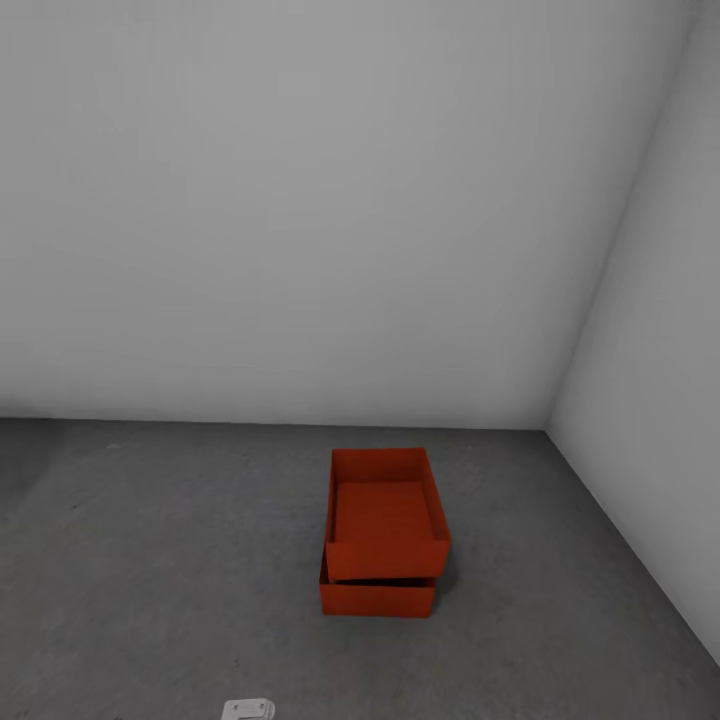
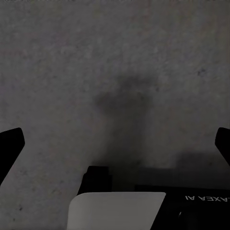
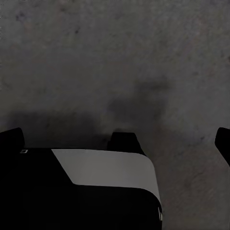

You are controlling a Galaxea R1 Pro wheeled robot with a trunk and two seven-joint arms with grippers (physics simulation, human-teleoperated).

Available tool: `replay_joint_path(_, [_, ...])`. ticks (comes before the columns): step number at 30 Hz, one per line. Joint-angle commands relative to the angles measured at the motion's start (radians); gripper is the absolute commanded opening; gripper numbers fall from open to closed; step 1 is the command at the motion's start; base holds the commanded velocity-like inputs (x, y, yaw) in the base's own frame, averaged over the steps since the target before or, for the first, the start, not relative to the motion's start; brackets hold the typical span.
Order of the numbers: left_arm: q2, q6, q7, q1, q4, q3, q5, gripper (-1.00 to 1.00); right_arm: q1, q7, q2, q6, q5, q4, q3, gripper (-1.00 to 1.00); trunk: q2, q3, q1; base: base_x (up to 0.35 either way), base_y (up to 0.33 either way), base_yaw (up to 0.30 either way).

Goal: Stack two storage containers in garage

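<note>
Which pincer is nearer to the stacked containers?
Cannot tell; perhaps right, since the stacked containers sit slightly right of centre ahead. Left pincer and right pincer both hang open over concrete floor, apart from them.

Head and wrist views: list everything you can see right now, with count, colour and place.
storage containers: 2, orange-red, stacked near the room corner; upper container sits skewed on lower container
floor: 1, dark grey concrete, under the stack
walls: 2, white-grey, back wall and side wall meeting at the corner
robot part: 1, white-grey, bottom edge of head view
left gripper: 1, black fingers spread wide, holding nothing, over the floor
right gripper: 1, black fingers spread wide, holding nothing, over the floor
</note>
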Motion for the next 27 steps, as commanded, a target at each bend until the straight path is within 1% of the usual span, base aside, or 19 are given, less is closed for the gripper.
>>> replay_joint_path(1, [0.0,0.003,0.003,-0.001,0.0,-0.001,0.004,1.0,-0.001,-0.001,0.001,-0.006,-0.01,0.003,0.008,1.0,-0.001,-0.001,0.0,0.0,0.0,0.0])
replay_joint_path(8, [0.0,0.003,0.003,-0.001,0.0,-0.001,0.004,1.0,-0.001,-0.001,0.003,-0.005,-0.004,0.003,0.008,1.0,-0.001,-0.001,0.0,0.0,0.0,0.0])
replay_joint_path(12, [0.0,0.003,0.003,-0.001,0.0,-0.001,0.004,1.0,-0.001,-0.002,-0.001,-0.007,-0.002,0.003,0.009,1.0,-0.001,-0.001,0.0,0.0,0.0,0.0])
replay_joint_path(15, [0.0,0.003,0.003,-0.001,0.0,-0.001,0.004,1.0,-0.001,-0.002,-0.012,-0.008,-0.001,0.003,0.009,1.0,-0.001,-0.001,0.0,0.0,0.0,0.0])
replay_joint_path(18, [0.0,0.003,0.003,-0.001,0.0,-0.001,0.004,1.0,-0.001,-0.002,-0.036,-0.008,-0.002,0.003,0.01,1.0,-0.001,-0.001,0.0,0.0,0.0,0.0])
replay_joint_path(27, [0.0,0.003,0.003,-0.001,0.0,-0.001,0.004,1.0,-0.001,-0.002,-0.04,-0.008,-0.002,0.003,0.01,1.0,-0.001,-0.001,0.0,0.0,0.0,0.0])
